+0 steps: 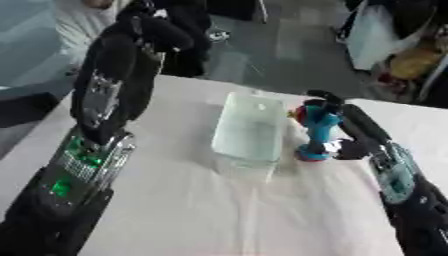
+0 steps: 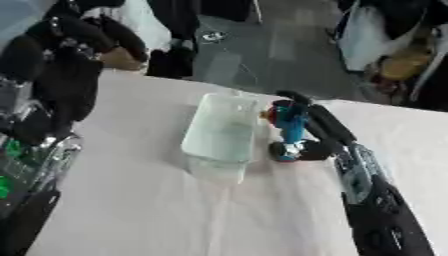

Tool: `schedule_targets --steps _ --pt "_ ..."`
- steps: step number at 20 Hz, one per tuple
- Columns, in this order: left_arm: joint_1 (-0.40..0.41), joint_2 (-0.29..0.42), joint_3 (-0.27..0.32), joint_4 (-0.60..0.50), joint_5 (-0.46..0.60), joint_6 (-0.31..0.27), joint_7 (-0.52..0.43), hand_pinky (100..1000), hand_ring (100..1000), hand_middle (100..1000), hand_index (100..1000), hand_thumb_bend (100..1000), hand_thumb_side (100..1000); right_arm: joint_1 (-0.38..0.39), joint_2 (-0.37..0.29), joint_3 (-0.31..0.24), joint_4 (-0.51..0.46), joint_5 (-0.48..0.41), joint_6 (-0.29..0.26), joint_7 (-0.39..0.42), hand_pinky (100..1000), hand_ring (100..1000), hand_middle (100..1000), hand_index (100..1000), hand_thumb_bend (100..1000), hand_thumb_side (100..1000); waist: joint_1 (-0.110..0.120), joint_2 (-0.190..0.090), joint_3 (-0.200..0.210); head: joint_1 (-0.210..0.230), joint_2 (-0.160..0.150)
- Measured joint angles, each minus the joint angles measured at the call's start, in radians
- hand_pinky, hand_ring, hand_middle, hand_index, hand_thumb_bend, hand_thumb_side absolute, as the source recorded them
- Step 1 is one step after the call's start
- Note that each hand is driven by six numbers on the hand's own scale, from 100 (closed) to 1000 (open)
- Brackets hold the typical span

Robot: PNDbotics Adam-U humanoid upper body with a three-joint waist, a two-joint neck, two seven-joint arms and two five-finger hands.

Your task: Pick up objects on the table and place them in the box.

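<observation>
Blue toy [image 1: 317, 134] with a red part, upright on the worktop [image 1: 201, 210], clasped in the right robot hand [image 1: 350, 131], fingers curled round it; clear box [image 1: 250, 129] just beside, on the side away from the palm. Best lifted straight up to clear the rim, carried over the opening, lowered before release. Left robot hand [image 1: 144, 30] raised far off, fingers curled, holding nothing.

Room behind the work area

We record a white cloth-covered surface [image 1: 219, 210], a grey floor [image 1: 280, 45] beyond it, and at the far right a white bag [image 1: 372, 35] beside something yellow [image 1: 411, 62].
</observation>
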Motion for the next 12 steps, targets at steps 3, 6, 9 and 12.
schedule_targets --steps 3,6,9,12 --pt "0.0 0.0 0.0 0.0 0.0 0.0 -0.001 526 577 796 656 263 912 0.009 -0.008 0.008 -0.025 -0.039 0.003 0.003 817 582 943 867 964 1000 0.0 0.001 0.0 0.0 0.001" --pt "0.0 0.0 0.0 0.0 0.0 0.0 -0.001 526 577 797 656 263 912 0.016 -0.013 0.018 -0.058 -0.075 0.009 0.016 816 582 943 866 961 1000 0.0 0.001 -0.001 0.0 0.001" --pt "0.0 0.0 0.0 0.0 0.0 0.0 -0.001 525 576 797 656 262 912 0.018 -0.018 0.025 -0.089 -0.107 0.014 0.032 813 581 942 865 955 1000 0.0 0.001 -0.003 0.0 0.0" --pt "0.001 0.0 0.0 0.0 0.0 0.0 -0.001 525 576 798 657 263 912 0.021 -0.02 0.029 -0.111 -0.13 0.02 0.046 814 582 943 866 949 1000 0.0 0.001 -0.003 0.0 -0.005"
